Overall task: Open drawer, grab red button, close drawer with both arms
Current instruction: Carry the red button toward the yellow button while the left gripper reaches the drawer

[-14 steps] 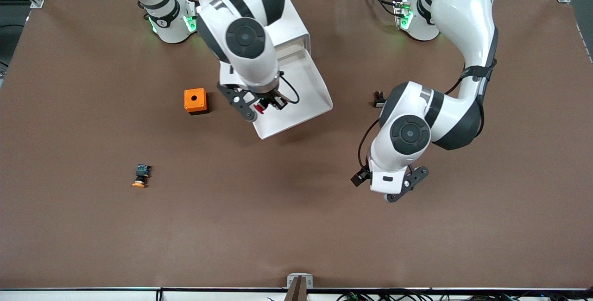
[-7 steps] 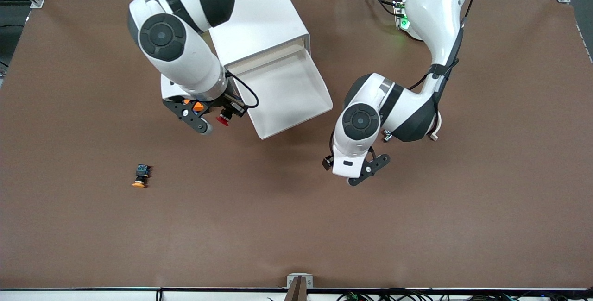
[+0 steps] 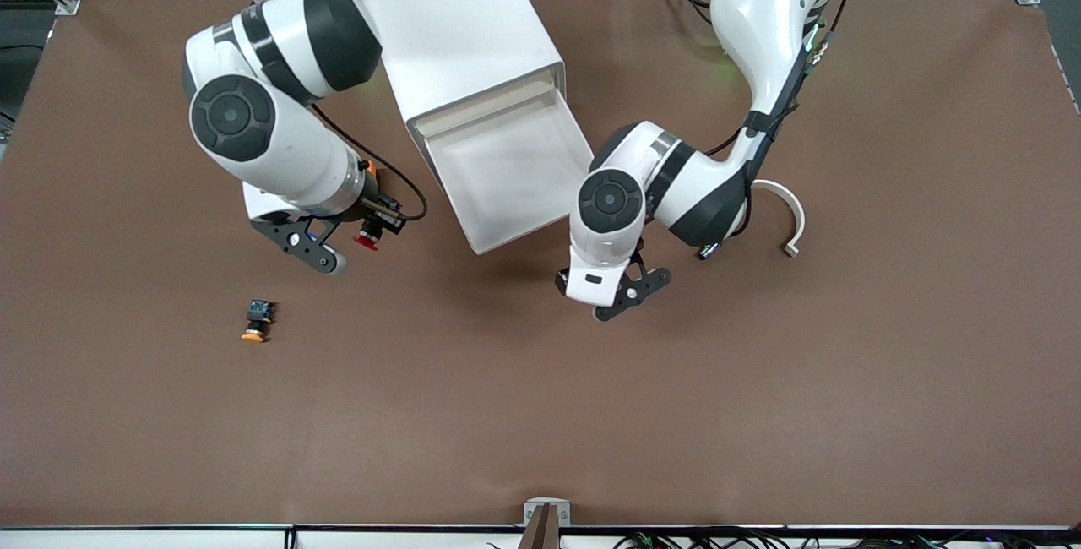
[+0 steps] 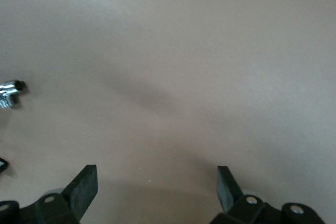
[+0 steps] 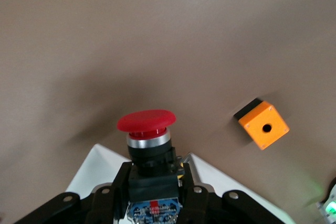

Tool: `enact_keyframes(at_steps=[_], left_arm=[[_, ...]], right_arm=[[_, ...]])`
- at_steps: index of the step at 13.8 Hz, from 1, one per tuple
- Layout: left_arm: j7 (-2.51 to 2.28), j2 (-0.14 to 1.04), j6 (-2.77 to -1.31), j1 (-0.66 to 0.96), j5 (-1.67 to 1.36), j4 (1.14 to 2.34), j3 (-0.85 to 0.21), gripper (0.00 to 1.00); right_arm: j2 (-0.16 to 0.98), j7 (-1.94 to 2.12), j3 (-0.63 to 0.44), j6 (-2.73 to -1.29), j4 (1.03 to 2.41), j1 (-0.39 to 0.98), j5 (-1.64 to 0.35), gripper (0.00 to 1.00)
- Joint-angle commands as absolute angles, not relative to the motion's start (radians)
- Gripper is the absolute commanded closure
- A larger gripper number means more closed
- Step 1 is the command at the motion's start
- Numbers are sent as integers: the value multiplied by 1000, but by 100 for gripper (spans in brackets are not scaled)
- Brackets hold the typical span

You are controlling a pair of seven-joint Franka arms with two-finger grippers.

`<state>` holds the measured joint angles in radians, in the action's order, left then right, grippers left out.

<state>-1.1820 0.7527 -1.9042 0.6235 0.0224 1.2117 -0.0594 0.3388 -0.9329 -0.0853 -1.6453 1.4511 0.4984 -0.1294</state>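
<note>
Beside drawer [image 3: 515,182]: orange cube [image 5: 261,125]

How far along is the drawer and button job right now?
Done: the drawer stands pulled out of the white cabinet and looks empty. In hand: the right gripper is shut on the red button, up over the table. Left: closing the drawer; the open left gripper hovers near its front.

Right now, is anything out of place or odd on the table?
Nothing damaged or spilled. The drawer stands pulled out and empty. The right claw is shut on the red button over bare table; the left claw is open. An orange-capped button lies on its side.
</note>
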Motion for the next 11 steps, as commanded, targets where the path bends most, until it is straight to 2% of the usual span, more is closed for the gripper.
enact_keyframes(at_steps=[1, 11], left_arm=[[-1198, 758, -1924, 650, 25, 1212, -58, 0], [-1278, 759, -1924, 761, -38, 1212, -58, 0]], right_arm=[[316, -839, -72, -1672, 1499, 454, -109, 100], [318, -493, -72, -1973, 1726, 312, -91, 100]])
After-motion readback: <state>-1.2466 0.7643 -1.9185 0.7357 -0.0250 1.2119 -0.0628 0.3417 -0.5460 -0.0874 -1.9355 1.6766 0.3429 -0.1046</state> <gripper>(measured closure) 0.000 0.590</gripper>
